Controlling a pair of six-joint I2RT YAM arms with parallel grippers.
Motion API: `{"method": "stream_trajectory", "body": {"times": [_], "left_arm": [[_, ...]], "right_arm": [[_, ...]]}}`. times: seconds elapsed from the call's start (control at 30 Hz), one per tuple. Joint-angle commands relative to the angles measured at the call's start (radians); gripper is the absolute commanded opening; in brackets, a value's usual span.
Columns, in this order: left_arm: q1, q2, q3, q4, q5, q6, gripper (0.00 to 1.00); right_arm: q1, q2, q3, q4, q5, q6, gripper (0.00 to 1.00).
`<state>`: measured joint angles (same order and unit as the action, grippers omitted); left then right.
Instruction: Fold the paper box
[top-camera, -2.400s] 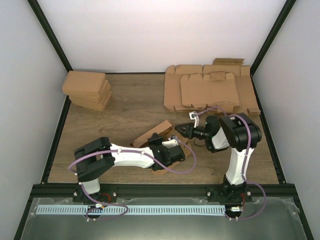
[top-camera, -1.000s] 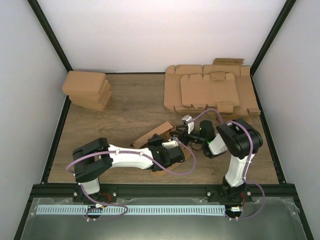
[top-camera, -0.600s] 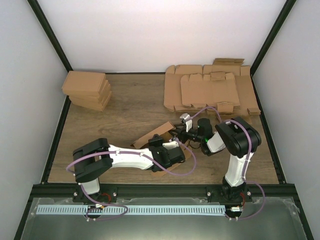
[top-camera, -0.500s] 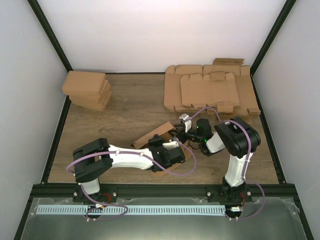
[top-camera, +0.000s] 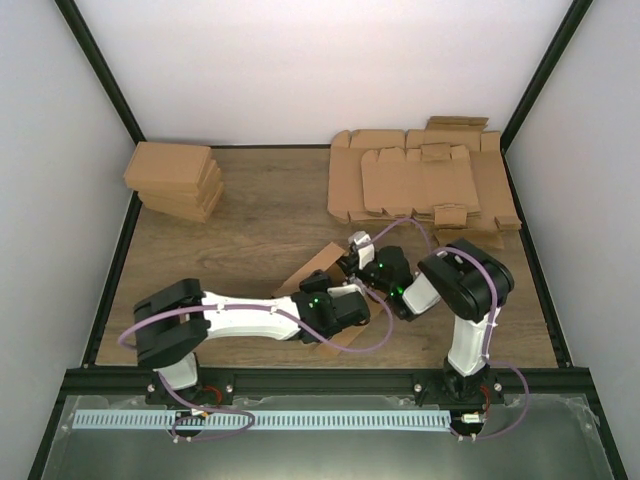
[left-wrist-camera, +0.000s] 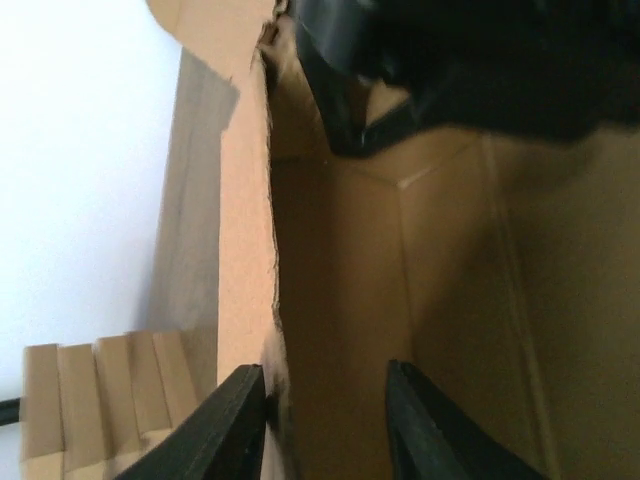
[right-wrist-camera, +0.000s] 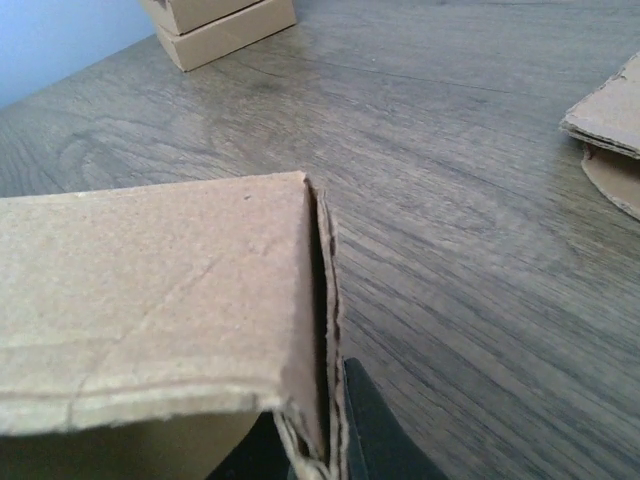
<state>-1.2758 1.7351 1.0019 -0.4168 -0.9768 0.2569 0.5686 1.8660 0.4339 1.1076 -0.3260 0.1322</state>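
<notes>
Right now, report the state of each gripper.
Left gripper: open, with a wall of the paper box between its fingers.
Right gripper: shut on the edge of the paper box.

At the brown wooden table's (top-camera: 260, 200) near edge, the white-shelled left arm (top-camera: 245, 312) and right arm (top-camera: 466, 335) each have bulky black joints. Thin lilac cables (top-camera: 128, 332) loop beside them. Small green lights (top-camera: 316, 306) glow near the wrists. The matte-black fingers (left-wrist-camera: 235, 420) are tapered.

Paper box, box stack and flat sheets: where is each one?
paper box (top-camera: 318, 267): top view, its upper panel.
box stack (top-camera: 172, 168): top view, top box's lid.
flat sheets (top-camera: 418, 182): top view, middle of top sheet.
</notes>
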Motion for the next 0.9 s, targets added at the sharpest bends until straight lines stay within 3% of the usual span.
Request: {"method": "stream_trajectory", "body": {"times": [0.0,0.1,0.2,0.37,0.53,0.87], "left_arm": [[0.005,-0.108,0.025,0.000,0.232,-0.045,0.46],[0.045,-0.198,0.061,-0.023,0.439,-0.090,0.65],[0.157,-0.291,0.111,-0.031,0.651,-0.163,0.74],[0.378,-0.399,0.155,-0.039,0.925,-0.294,0.83],[0.633,-0.322,0.160,-0.046,1.245,-0.397,0.80],[0.680,-0.250,0.050,0.101,1.343,-0.396,0.81]], "right_arm": [[0.027,-0.008,-0.021,0.062,0.114,0.010,0.01],[0.027,-0.019,-0.026,0.058,0.121,0.003,0.01],[0.027,-0.032,-0.028,0.041,0.117,0.006,0.01],[0.033,-0.078,-0.038,0.002,0.110,0.027,0.01],[0.053,-0.121,-0.042,-0.040,0.117,0.022,0.01],[0.117,-0.111,-0.001,-0.128,0.182,0.027,0.01]]}}
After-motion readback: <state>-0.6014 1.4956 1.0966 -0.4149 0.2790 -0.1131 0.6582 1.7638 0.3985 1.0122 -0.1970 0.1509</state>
